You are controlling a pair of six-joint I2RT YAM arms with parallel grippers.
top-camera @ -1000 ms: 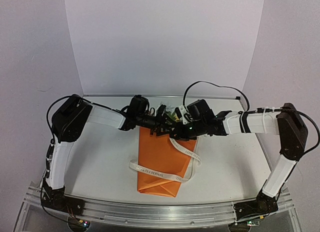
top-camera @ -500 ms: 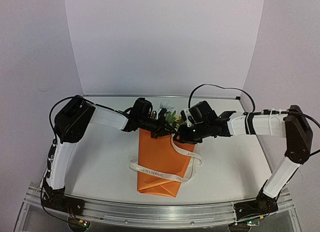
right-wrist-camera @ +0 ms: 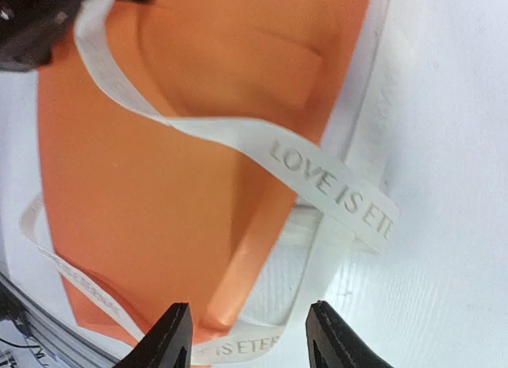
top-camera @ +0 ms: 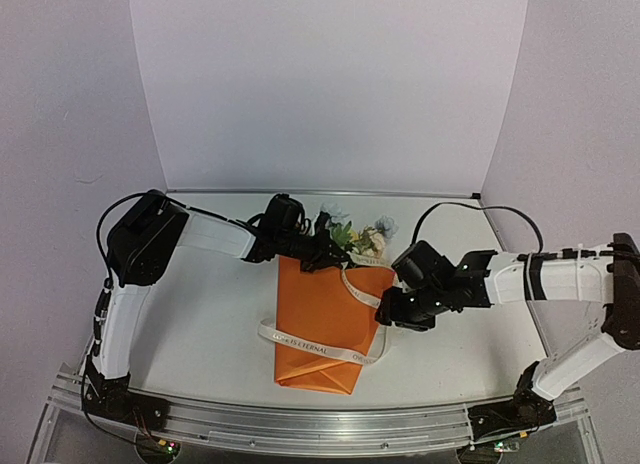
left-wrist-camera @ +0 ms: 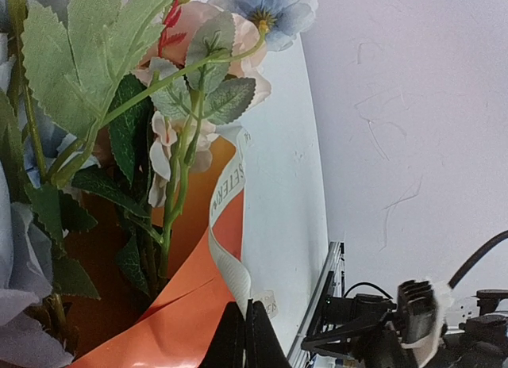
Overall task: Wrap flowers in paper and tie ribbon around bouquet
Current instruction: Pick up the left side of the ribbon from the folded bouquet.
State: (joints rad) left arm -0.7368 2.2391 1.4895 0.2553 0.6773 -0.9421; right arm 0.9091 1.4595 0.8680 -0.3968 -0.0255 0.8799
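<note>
1. The lower stems of the flowers [top-camera: 360, 236] are hidden inside the paper [top-camera: 320, 324]. Blossoms, leaves and upper stems show past its far, open edge.
2. From above, the left hand [top-camera: 325, 252] is a dark shape against the leaves at that edge, and its fingertips are hard to pick out. The left wrist view cuts off all but their tips, which are pressed together with the ribbon [top-camera: 310, 341] running down into them: clamped on the ribbon. I cannot tell whether the paper's edge is caught too.
3. On the left the ribbon slips under the paper and is lost. Its print, "LOVE IS ETERNAL", is cut short in the right wrist view.
4. The right hand [right-wrist-camera: 250, 336] has its fingers apart with nothing between them. It hangs over the paper's right edge, near the ribbon's loop.
5. The paper is bright orange, folded into a flat wrap a little narrower toward the near end. It lies mid-worktop [top-camera: 210, 314] between the arms.
6. The cream ribbon lies slack around the wrap's lower part, not drawn tight.
</note>
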